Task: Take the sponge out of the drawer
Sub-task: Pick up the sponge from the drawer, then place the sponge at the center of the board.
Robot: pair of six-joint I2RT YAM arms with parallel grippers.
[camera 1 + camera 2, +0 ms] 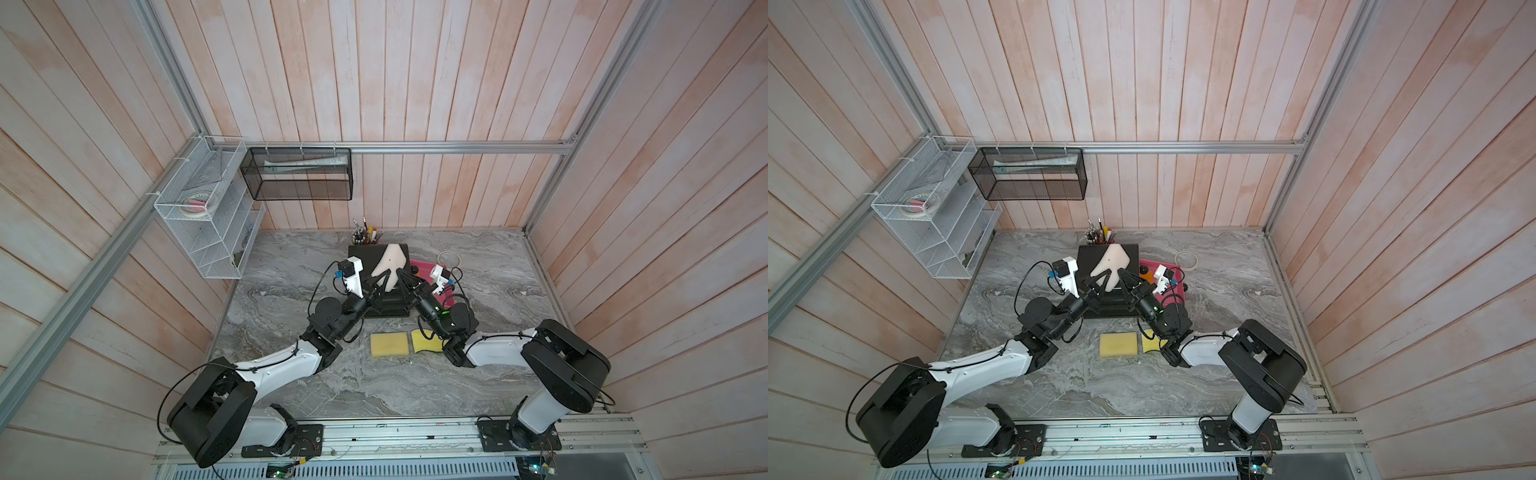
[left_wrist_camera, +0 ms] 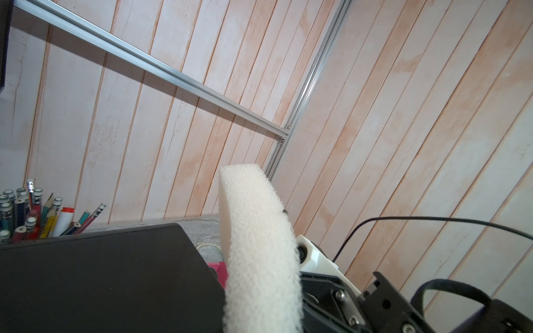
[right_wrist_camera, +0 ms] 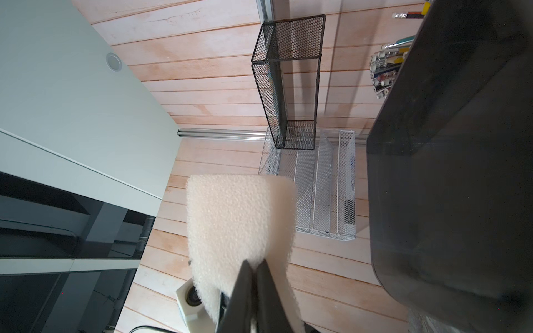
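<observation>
The cream foam sponge is out of the black drawer unit, held in the air over the unit's flat top with its wide end away from the arms. The left hand and the right hand meet at its narrow near end, both clenched on it. In the right wrist view two dark fingers pinch the foam to a thin seam. In the left wrist view the sponge rises from the frame's edge, and the left hand's fingers are out of sight.

Behind the unit stands a cup packed with pencils and pens. The black mesh wall basket holds something pale and flat, too dim to name. The white wire wall rack has a roll of tape in its top compartment; the lower compartments are hard to make out. A pink tray just right of the unit is mostly hidden by the right wrist, but a round black thing and something orange show in it. The arms cover the unit's front, so whether a drawer stands open cannot be told.

On the grey marble table lie two yellow sponges, one square in full view and the other partly under the right arm.
</observation>
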